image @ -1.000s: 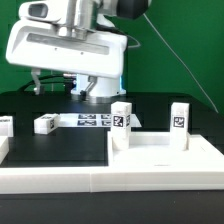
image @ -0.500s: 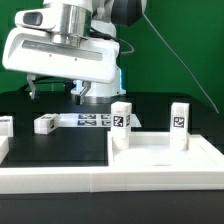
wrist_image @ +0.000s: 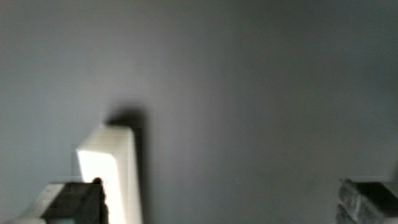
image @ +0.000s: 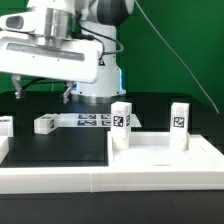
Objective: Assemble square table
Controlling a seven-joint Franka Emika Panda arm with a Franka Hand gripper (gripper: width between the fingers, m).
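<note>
Well, in the exterior view we see the fingers (image: 68, 93) hanging high over the black desk (image: 60, 145), spread wide with nothing between them. The tabletop (image: 160, 150) lies flat at the front, toward the exterior view's right, just behind the white rail (image: 100, 185). Two standing legs (image: 121, 118) are upright on it, one at each far corner. A loose leg (image: 45, 124) lies on its side on the desk, just beside the marker board (image: 95, 120). Another loose leg (image: 5, 126) sits at the exterior view's left edge, half cut off. We think the job now is to fetch the loose leg at the exterior view's left edge, since the fingers hang above that side. To do it well, we should come straight down over the middle of the leg. We should line the fingers up across its thin sides and close only when it sits right between them. We should also keep clear of the marker board so we do not bump it. In the wrist view all is blurry. We see dark fingers (wrist_image: 71, 200) at two corners, far apart, with nothing held. A white edge (wrist_image: 107, 160) shows by one of them, but we cannot tell what it is.
</note>
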